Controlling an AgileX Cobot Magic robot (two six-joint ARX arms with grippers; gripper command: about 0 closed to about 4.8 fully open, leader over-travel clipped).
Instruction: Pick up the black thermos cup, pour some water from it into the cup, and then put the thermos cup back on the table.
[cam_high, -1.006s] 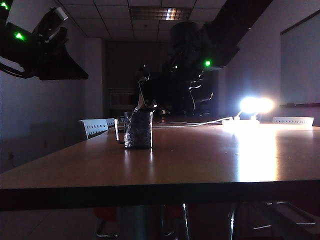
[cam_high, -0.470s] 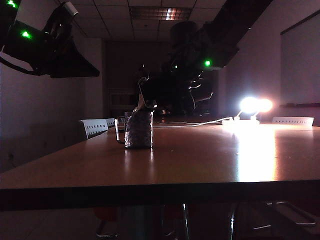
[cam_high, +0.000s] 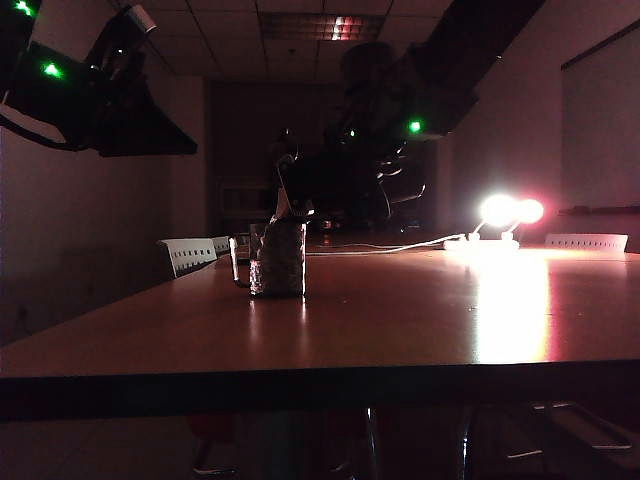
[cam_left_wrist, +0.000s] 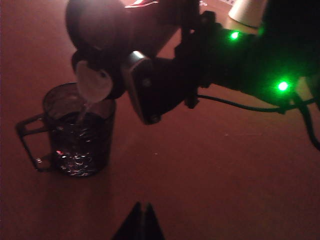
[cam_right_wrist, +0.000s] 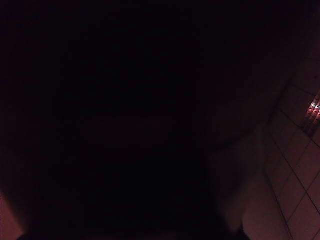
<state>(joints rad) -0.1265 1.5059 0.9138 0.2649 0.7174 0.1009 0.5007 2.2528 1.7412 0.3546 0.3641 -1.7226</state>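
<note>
Dim room, glossy brown table (cam_high: 400, 320). At frame centre-left the glass mug (cam_high: 277, 259) stands upright. The black thermos (cam_left_wrist: 107, 30) is tipped, long axis near level, spout directly above the mug rim, water falling in. Right gripper (cam_left_wrist: 150, 82) clamps the thermos. Left gripper (cam_left_wrist: 141, 222) hangs apart, fingertips together, empty.

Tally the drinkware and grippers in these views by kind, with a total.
Tall black thermos cup, tipped over the mug, held by the right gripper: 1
Short clear textured glass mug on the brown wooden table: 1
Grippers: 2, left gripper raised, shut
Total: 4
</note>
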